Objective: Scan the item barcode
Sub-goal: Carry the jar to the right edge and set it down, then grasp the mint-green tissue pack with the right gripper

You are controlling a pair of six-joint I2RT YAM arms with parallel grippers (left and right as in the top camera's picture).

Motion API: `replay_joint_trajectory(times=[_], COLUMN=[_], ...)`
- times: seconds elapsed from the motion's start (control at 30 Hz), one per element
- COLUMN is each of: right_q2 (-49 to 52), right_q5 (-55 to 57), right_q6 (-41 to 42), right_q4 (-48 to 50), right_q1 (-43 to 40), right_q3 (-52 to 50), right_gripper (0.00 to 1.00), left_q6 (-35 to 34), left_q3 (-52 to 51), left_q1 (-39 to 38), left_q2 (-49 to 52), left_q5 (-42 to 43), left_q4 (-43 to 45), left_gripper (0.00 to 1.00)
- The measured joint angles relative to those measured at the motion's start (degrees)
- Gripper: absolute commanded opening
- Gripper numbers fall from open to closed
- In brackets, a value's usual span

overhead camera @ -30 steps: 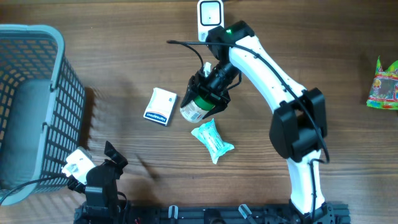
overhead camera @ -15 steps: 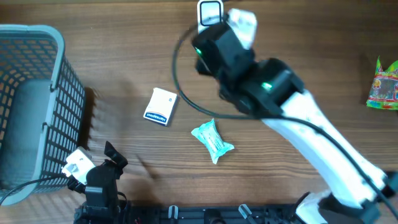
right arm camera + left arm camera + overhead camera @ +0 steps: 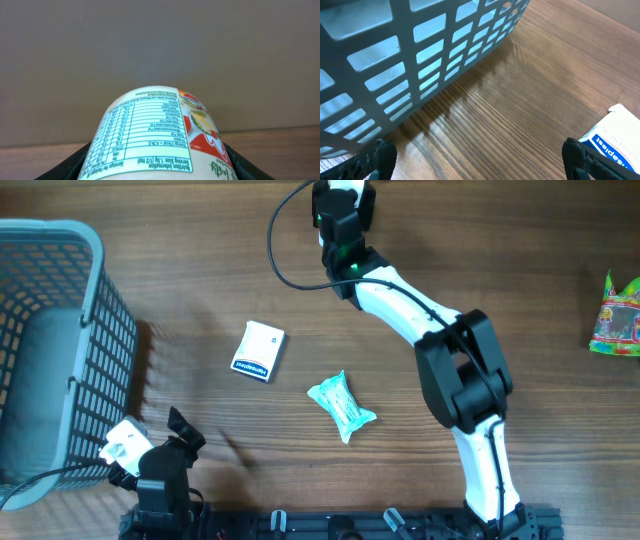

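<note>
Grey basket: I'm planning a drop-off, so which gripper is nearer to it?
Left. The left gripper sits open beside the near corner of the basket; the right gripper holds a bottle far off at the overhead view's top edge.

Right arm [image 3: 400, 295]: glossy white links, bulky black joints [image 3: 462, 370], green status light [image 3: 352, 268] near the wrist, thin black cable [image 3: 274, 250] looping off at 10 o'clock of the wrist. Left arm [image 3: 160, 480] at 7 o'clock: all black, white block [image 3: 125, 445] on its side, black cable [image 3: 50, 478] trailing. Left claw [image 3: 480, 160]: matte black fingertips [image 3: 587, 159]. Black base rail [image 3: 340, 525] at 6 o'clock.
</note>
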Motion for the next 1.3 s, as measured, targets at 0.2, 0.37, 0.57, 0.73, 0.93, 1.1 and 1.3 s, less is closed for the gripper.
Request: replay_joint_trajectory(times=[0.2, 0.37, 0.57, 0.73, 0.93, 1.1, 1.3], right_q2=[4.2, 4.2, -4.1, -7.4, -7.4, -7.4, -11.1], right_q5=[-5.7, -5.2, -2.6, -11.4, -21.2, -32.7, -42.3], right_q6=[-1.5, -2.1, -3.6, 5.3, 6.9, 6.4, 8.3], right_q4=[3.1, 2.1, -23.2, -56.2, -67.3, -66.5, -71.9], right_q1=[-0.2, -0.2, -8.1, -30.2, -51.1, -62.4, -63.0], right_q3=[0.0, 0.1, 1.1, 1.7, 1.5, 1.5, 10.8], right_gripper=[0.53, 0.52, 0.56, 0.55, 0.68, 1.0, 1.0], left_q6=[0.0, 0.0, 0.0, 0.0, 0.0, 0.0, 0.0], left_q3=[0.0, 0.0, 0.0, 0.0, 0.0, 0.0, 0.0], left_q1=[0.0, 0.0, 0.0, 0.0, 0.0, 0.0, 0.0], left_q2=[0.0, 0.0, 0.0, 0.0, 0.0, 0.0, 0.0], left_q5=[0.0, 0.0, 0.0, 0.0, 0.0, 0.0, 0.0], left_q4=[0.0, 0.0, 0.0, 0.0, 0.0, 0.0, 0.0], left_gripper=[1.0, 1.0, 1.0, 1.0, 1.0, 1.0, 1.0])
